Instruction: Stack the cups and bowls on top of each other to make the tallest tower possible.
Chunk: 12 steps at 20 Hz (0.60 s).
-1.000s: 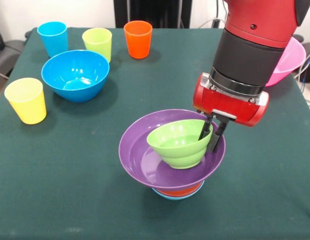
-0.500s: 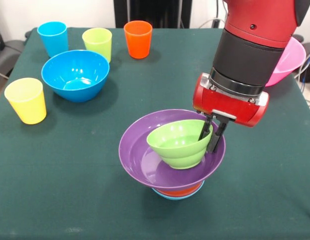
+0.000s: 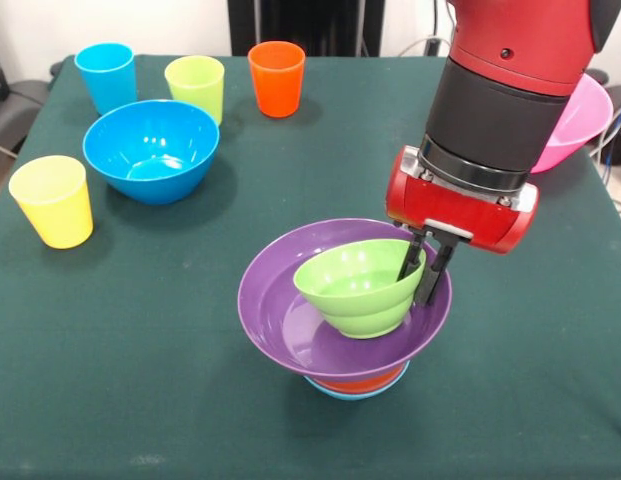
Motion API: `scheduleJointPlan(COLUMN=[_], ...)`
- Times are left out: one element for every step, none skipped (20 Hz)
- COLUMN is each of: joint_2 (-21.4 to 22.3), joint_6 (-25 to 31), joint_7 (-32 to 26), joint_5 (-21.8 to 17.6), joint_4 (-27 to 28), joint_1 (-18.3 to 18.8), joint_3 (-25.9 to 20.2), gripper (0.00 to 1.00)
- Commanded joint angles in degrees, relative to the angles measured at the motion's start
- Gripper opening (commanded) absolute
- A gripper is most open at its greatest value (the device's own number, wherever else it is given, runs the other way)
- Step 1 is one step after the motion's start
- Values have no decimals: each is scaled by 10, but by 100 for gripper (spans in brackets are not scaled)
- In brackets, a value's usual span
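- Front view over a dark green table point(image 3: 140, 380).
- Right of centre: red and black arm point(image 3: 510, 90) coming down from the top edge, ending in a gripper point(image 3: 422, 272) with two thin black fingers point(image 3: 410, 258).
- Fingers close together, pinching the right rim of a small green bowl point(image 3: 355, 285), one inside the rim and one outside.
- Green bowl tilted, sitting inside a wide purple bowl point(image 3: 280, 310), lower centre of the frame.
- Under the purple bowl, edges of an orange bowl point(image 3: 358, 381) and a light-blue bowl point(image 3: 352, 392) at the bottom of the tower.
- Upper left: deep blue bowl point(image 3: 150, 150), standing alone.
- Along the top: blue cup point(image 3: 105, 75), lime green cup point(image 3: 195, 87), orange cup point(image 3: 276, 77), all upright and apart.
- Left edge: yellow cup point(image 3: 52, 200), upright.
- Upper right, partly hidden behind the arm: large pink bowl point(image 3: 580, 125).
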<state>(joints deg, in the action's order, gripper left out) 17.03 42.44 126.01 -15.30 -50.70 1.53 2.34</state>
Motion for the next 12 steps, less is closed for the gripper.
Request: scheduleJointPlan(joint_2=[-8, -8, -8, -9, -10, -10, -10, -10, -9, -9, -10, -10], joint_6=[-27, -26, -24, -21, -23, -24, -22, -24, -23, -24, -24, -24], joint_7=[-71, -70, -69, -64, -64, -64, -63, -59, -59, -57, -55, -55], joint_5=[-34, -33, -32, -29, -30, -30, -33, -34, -32, -32, -33, -36], joint_4=[-16, -15, -16, -18, -17, -18, -16, -18, -19, -19, -19, -17], joint_1=[11, 11, 11, 11, 12, 11, 9, 8, 9, 8, 8, 6], joint_3=[-38, -38, -38, -38, -38, -38, -34, -31, -32, -31, -30, -27], gripper=[0, 0, 0, 0, 0, 0, 0, 0, 100, 100, 100, 100])
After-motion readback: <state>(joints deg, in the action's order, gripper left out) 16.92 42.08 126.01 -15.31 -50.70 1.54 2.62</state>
